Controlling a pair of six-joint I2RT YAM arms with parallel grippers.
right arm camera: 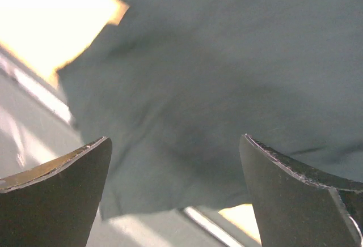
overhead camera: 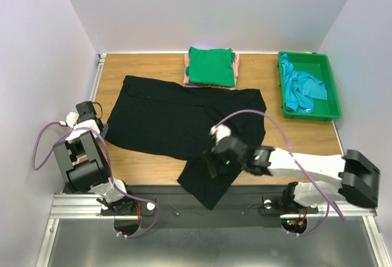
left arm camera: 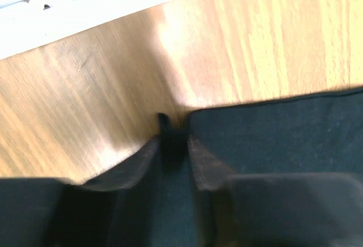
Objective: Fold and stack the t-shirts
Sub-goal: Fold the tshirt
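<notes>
White walls box in the wooden table (overhead camera: 141, 169) on my overhead feed, and the big black shirt (overhead camera: 177, 114) lies spread flat across its middle, one corner spilling over the near edge toward the arm bases. At the far edge sits a folded green shirt (overhead camera: 211, 66) on top of a small stack, with a pink one (overhead camera: 185, 65) showing just underneath. Off to the right, a green tray (overhead camera: 324, 65) holds a crumpled teal shirt (overhead camera: 303, 89). My left gripper (left arm camera: 172, 136) sits at the black shirt's left edge, low against the wood, its fingers still closing on the edge of the dark cloth between them. My right gripper (right arm camera: 174, 139) hangs over the near corner of that shirt, released, fingers spread wide with nothing between them but the cloth below.
</notes>
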